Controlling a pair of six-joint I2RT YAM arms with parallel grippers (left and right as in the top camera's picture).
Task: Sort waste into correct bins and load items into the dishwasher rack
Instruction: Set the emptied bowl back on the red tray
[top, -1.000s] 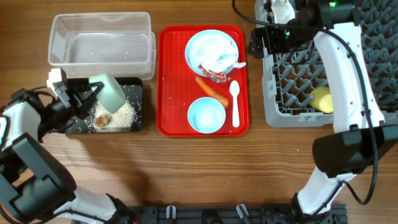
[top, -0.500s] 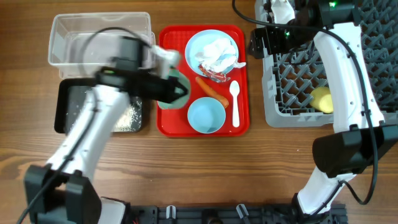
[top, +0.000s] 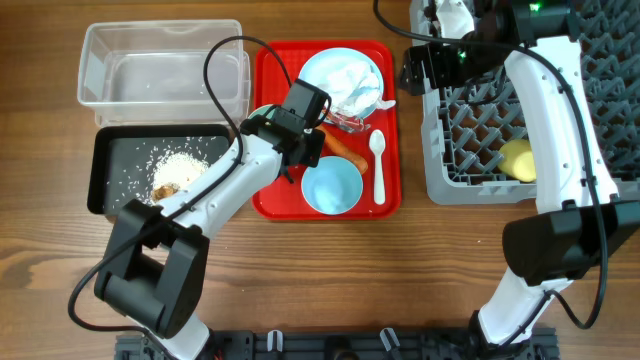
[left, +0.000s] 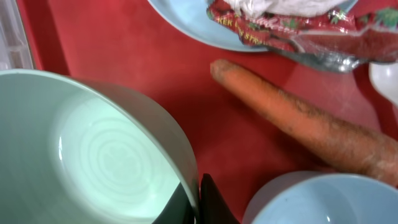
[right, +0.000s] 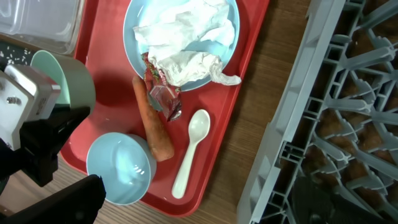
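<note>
Red serving tray (top: 275, 65) on wooden table (top: 400, 280)

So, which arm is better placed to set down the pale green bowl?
Left: left pincer grips the pale green bowl over the red tray; right pincer is open by the dishwasher rack.

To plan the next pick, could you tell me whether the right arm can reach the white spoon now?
Probably yes: the white spoon lies uncovered by the edge of the red tray nearest the rack, and the right gripper hangs open and empty nearby.
</note>
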